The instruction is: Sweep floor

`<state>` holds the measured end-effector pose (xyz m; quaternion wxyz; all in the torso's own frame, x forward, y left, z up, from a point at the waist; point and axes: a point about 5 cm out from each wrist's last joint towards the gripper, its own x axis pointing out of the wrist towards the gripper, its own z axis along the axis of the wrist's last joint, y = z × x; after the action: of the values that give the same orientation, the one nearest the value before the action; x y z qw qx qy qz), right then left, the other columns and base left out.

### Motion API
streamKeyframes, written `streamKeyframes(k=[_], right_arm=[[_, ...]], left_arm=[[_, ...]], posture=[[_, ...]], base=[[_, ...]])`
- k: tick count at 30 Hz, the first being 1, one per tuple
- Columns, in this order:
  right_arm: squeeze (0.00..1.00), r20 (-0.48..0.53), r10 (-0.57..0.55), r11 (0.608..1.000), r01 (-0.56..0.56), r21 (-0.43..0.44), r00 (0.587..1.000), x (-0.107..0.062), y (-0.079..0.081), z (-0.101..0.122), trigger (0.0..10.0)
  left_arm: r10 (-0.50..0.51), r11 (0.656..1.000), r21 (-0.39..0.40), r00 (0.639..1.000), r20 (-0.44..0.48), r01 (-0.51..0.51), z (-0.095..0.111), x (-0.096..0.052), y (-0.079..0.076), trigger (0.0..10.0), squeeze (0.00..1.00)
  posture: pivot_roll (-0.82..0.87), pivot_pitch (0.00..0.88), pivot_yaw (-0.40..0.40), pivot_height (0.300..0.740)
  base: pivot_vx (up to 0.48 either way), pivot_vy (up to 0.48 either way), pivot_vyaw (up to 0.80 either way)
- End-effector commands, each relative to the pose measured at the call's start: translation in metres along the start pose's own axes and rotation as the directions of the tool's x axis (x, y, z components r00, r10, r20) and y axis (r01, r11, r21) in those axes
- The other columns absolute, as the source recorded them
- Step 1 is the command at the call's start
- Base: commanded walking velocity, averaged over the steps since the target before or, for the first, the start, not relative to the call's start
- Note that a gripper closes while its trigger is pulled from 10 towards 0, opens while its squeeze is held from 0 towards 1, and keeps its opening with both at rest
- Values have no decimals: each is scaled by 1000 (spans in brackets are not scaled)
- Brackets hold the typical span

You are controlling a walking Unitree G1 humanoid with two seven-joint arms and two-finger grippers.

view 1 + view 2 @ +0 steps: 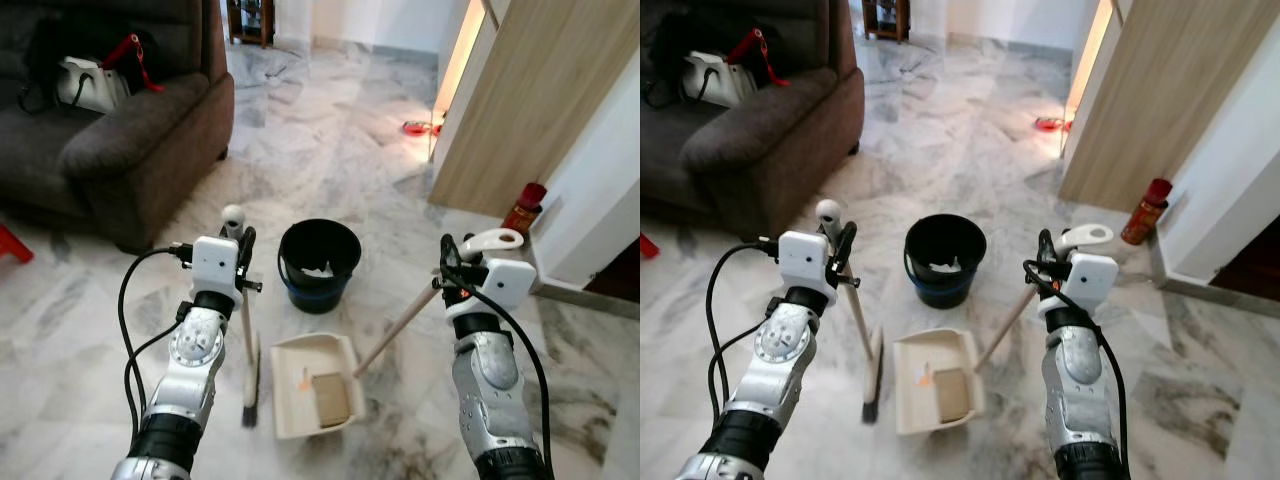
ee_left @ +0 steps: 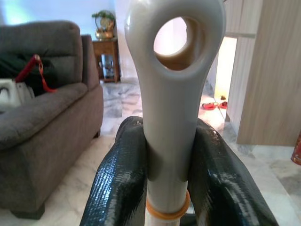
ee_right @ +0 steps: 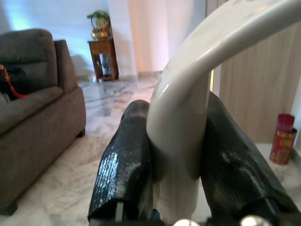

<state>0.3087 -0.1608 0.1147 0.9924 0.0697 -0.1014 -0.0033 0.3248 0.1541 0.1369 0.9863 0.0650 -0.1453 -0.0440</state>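
Head views: left end effector (image 1: 243, 240) clamped on the broom (image 1: 248, 352) handle near its top; broom stands nearly upright just left of the dustpan, bristle head on the marble floor (image 1: 330, 140). Right end effector (image 1: 447, 262) clamped on the dustpan handle (image 1: 400, 325) just below its looped end; the handle slants down to the cream dustpan (image 1: 312, 385), which lies flat on the floor between the two arms. A brown flat piece and a small orange scrap lie inside the dustpan. Black bucket (image 1: 319, 264) just behind the dustpan, something white inside. Dark sofa (image 1: 120, 130) well left of and behind the dustpan, with a white bag with a red strap on its seat. Red canister (image 1: 524, 208) behind and right of the dustpan, against the wooden panel (image 1: 535, 110); label too small to read.

Left wrist view: both black fingers (image 2: 120, 183) pressed on the cream broom handle, hang-hole end above them, an orange ring on the shaft below. Sofa and a wooden side table behind.

Right wrist view: fingers (image 3: 127, 169) closed around the cream dustpan handle at the base of its loop. Red canister (image 3: 283, 144) by the wooden panel; its writing is unreadable.
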Motion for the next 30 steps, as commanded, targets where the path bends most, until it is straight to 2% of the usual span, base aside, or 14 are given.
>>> streamKeyframes(k=[1,11,13,20,26,30], right_arm=[[0,77,-13,999,10,38,997,5,-1,17,10000],[0,208,-53,997,40,63,977,17,0,51,10000],[0,275,-69,996,50,78,959,21,2,69,10000],[0,399,-68,994,27,108,915,27,11,110,10000],[0,471,-68,993,12,120,880,27,15,137,10000],[0,495,-62,992,0,125,867,27,18,146,10000]], left_arm=[[-8,1000,20,998,63,7,14,7,-2,10000,0],[-4,1000,18,998,66,2,14,7,-1,10000,0],[-1,1000,19,998,64,0,14,6,0,10000,0],[2,1000,21,998,62,-3,13,7,-1,10000,0],[3,1000,19,998,64,-4,14,7,0,10000,0],[4,1000,19,998,65,-6,14,7,0,10000,0]], posture=[[150,69,-76,740],[151,75,-77,740],[149,76,-78,740],[148,77,-77,740],[148,79,-77,740],[148,78,-78,740]], base=[[262,0,0],[264,0,0],[266,0,0],[265,0,0],[266,0,0],[266,0,0]])
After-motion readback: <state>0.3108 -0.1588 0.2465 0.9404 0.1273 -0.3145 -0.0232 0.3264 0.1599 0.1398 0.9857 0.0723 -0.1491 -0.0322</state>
